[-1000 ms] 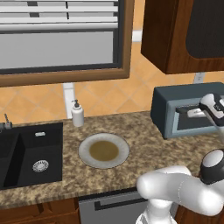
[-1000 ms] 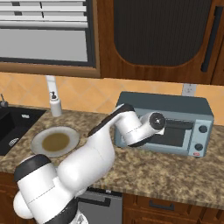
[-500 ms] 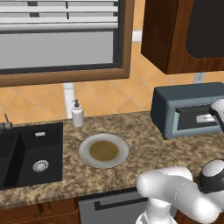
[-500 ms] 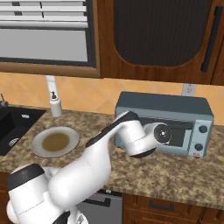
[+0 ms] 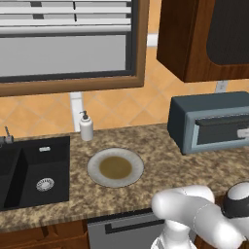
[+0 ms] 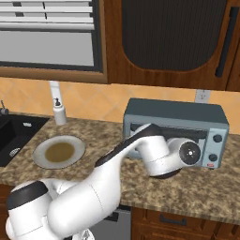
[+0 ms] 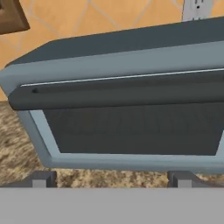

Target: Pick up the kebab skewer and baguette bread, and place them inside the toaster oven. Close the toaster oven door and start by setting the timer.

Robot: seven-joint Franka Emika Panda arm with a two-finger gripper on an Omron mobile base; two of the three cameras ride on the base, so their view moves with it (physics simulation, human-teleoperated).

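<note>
Showing the toaster oven (image 6: pixel 176 126) at the back right of the speckled brown granite counter (image 5: pixel 160 168), against the orange tiled wall, with its door (image 7: pixel 131 127) shut and the dark bar handle (image 7: pixel 113 94) running along the door's top. Two round knobs (image 6: pixel 216 138) sit at the right of the oven's front. The arm's white wrist stands directly before the door in the right base view, hiding part of the glass. The jaws stand wide apart, holding nothing; their two tips (image 7: pixel 41 178) rise just below the door's lower frame. Nearer the counter's middle lies a grey plate (image 5: pixel 115 167) with a brown centre; behind it, by the wall, a white soap bottle (image 5: pixel 86 126). A black sink (image 5: pixel 34 170) occupies the left end. Above: a blinded window (image 5: pixel 68 41), dark wooden cabinets (image 6: pixel 168 42) and a wall socket (image 6: pixel 201 96).
</note>
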